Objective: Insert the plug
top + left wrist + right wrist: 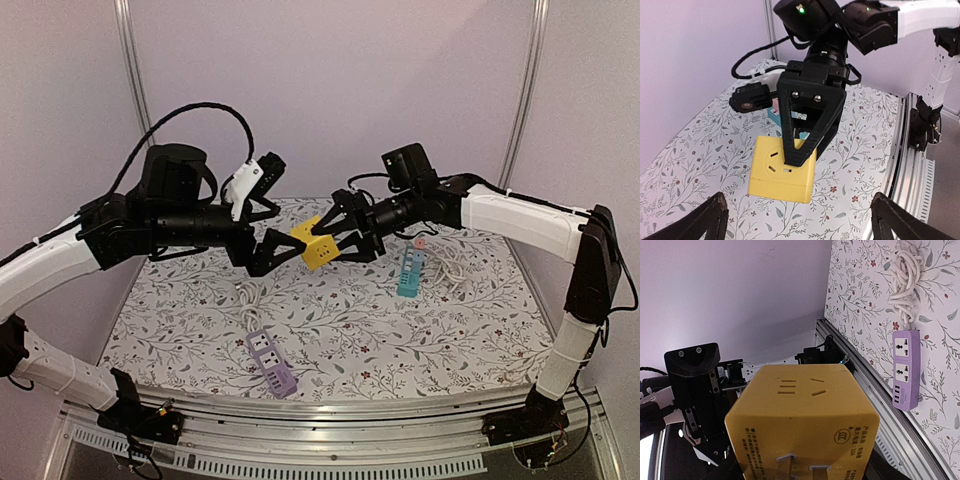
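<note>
A yellow cube plug adapter (pixel 318 246) hangs in the air above the middle of the table, held by my right gripper (pixel 342 240), which is shut on it. In the right wrist view the cube (pixel 802 420) fills the lower middle of the frame, socket face up and prongs toward the camera, hiding the fingers. My left gripper (pixel 272 250) is open and empty just left of the cube, pointing at it. In the left wrist view the cube (pixel 782 172) sits between the right gripper's black fingers (pixel 807 125), ahead of my spread left gripper (pixel 800 220). A purple power strip (pixel 272 362) lies at the front.
A teal power strip (pixel 411 272) lies right of centre with a coiled white cord (pixel 450 262). The purple strip's white cord (pixel 246 292) lies behind it. The purple strip (pixel 906 367) and its cord (pixel 906 270) show in the right wrist view. A metal rail (pixel 330 405) runs along the table front.
</note>
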Motion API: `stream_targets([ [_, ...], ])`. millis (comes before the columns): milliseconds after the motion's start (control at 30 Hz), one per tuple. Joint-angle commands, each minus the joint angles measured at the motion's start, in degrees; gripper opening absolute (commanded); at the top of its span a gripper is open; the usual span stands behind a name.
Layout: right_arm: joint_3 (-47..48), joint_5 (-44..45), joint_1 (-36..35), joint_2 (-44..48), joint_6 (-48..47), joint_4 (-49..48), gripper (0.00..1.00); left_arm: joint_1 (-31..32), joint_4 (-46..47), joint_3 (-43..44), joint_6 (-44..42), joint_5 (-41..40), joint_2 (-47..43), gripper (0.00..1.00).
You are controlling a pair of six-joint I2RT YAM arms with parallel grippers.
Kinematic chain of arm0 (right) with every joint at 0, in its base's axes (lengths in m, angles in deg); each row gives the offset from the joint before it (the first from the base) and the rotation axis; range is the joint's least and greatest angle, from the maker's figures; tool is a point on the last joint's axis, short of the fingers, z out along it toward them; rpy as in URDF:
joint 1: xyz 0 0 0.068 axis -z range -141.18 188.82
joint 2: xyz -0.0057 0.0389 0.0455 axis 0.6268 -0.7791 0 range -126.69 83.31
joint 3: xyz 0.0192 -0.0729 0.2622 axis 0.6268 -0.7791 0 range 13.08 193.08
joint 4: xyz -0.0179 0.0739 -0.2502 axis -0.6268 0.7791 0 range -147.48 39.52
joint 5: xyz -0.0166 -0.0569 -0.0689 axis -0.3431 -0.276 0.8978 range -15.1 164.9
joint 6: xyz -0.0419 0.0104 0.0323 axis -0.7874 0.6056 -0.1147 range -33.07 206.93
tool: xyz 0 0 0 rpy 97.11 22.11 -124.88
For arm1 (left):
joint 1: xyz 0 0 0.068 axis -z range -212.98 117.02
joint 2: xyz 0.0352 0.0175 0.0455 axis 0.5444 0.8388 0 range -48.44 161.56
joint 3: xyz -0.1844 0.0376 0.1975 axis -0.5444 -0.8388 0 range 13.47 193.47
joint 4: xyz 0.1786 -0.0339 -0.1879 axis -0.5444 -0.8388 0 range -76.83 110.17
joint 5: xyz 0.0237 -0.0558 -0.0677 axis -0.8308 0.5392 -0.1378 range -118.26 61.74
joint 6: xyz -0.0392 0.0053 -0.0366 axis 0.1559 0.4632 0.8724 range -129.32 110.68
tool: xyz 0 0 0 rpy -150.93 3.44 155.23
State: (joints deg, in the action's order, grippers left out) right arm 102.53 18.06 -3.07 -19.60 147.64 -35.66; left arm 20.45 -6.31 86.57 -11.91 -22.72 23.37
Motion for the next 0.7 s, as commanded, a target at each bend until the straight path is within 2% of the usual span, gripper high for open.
stream_targets([
  [0,-2.61,-5.54,1.92,3.16,11.24,-20.47,0.15,-5.06,8.92,-4.9,6.12,5.66,-6.5,0.99],
  [200,-0.21,-7.95,1.98,1.79,18.96,-31.32,0.13,-10.53,29.33,-13.76,12.7,10.35,-11.52,0.99],
  [467,0.51,-10.35,1.74,0.89,30.2,-45.4,0.12,-12.38,37.41,-13.67,10.34,14.2,-6.51,0.99],
  [667,0.81,-10.24,1.23,0.71,32.69,-46.44,0.11,-12.31,39.78,-12.43,7.32,15.27,-3.14,1.0],
])
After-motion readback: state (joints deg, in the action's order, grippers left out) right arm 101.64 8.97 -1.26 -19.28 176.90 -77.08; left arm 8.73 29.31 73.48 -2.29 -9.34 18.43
